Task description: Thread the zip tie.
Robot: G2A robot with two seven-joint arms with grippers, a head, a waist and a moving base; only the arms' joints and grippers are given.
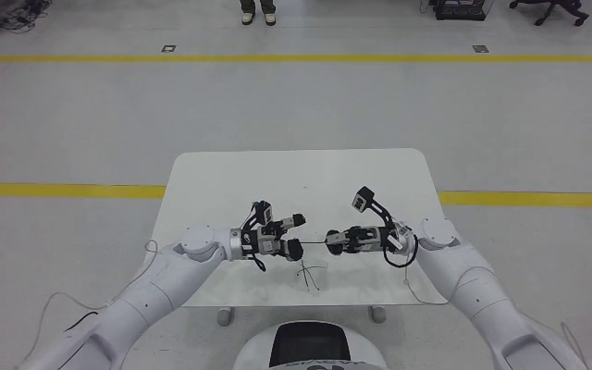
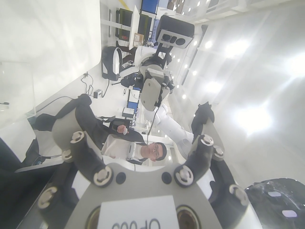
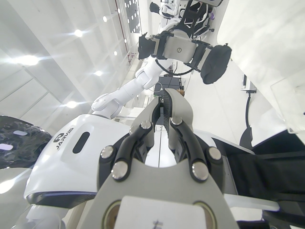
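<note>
Above the front of the white table (image 1: 370,176) my two grippers face each other, tips a short gap apart. My right gripper (image 1: 330,241) (image 3: 164,95) is shut on a thin dark zip tie (image 1: 316,242), whose free end sticks out toward the other arm. My left gripper (image 1: 296,234) (image 2: 143,110) is open with nothing between its black-padded fingers (image 2: 82,107), and the zip tie's tip points into that gap. In the right wrist view the left gripper (image 3: 181,55) shows head-on with its jaws spread. The left wrist view shows the right gripper (image 2: 156,91) straight ahead.
A few loose dark zip ties (image 1: 310,274) lie on the table just below the grippers, near its front edge. The table's far half is bare white surface. Grey floor with yellow lines surrounds the table.
</note>
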